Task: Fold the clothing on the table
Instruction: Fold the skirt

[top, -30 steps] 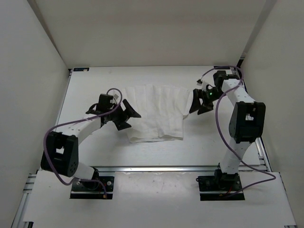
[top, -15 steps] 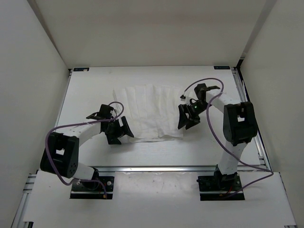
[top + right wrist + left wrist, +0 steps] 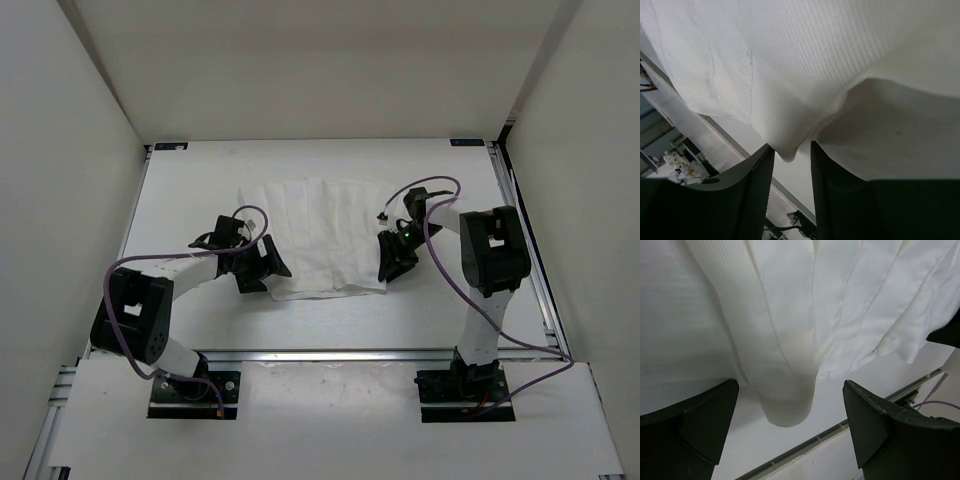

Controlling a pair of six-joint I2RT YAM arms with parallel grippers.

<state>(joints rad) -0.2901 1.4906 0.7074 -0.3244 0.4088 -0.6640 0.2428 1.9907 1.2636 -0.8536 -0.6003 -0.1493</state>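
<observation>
Bright, even overhead light, soft shadows, wrist views slightly soft, near tool fingers dark, blurred

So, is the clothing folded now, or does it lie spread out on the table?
Spread out. The clothing lies flat on the table as one wide sheet with parallel creases. Hidden layers beneath: cannot tell.
</observation>
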